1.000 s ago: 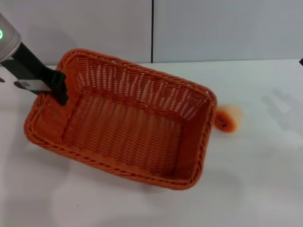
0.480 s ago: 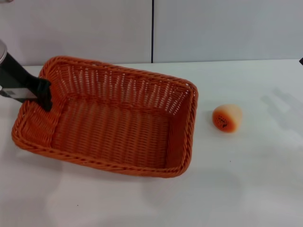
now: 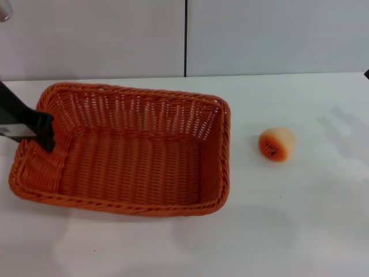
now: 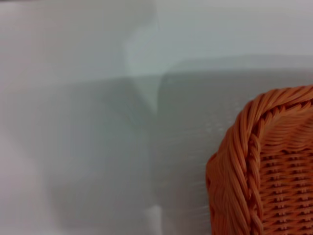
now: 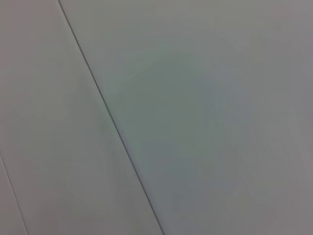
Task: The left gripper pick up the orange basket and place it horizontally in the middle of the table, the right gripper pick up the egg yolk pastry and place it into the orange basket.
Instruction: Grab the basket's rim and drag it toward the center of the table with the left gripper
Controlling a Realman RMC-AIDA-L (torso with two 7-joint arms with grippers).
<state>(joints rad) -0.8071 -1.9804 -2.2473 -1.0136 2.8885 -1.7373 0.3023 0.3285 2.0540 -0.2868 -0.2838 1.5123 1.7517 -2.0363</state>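
The orange basket (image 3: 132, 156) lies lengthwise across the left half of the white table (image 3: 300, 219), its long sides nearly level in the head view. My left gripper (image 3: 45, 137) is shut on the basket's left short rim, one black finger inside the wall. The left wrist view shows only a braided corner of the orange basket (image 4: 244, 161) over the table. The egg yolk pastry (image 3: 277, 143) rests on the table to the right of the basket, a short gap away, its speckled orange face turned toward me. The right gripper is out of view; its wrist view shows only plain grey panels.
Behind the table stands a grey wall (image 3: 259, 34) with a dark vertical seam (image 3: 185, 37). Bare tabletop stretches in front of the basket and to the right of the pastry.
The basket has swung from a tilted, diagonal pose to nearly level and shifted left, away from the pastry. My left gripper moved left and lower with it. The pastry stayed put.
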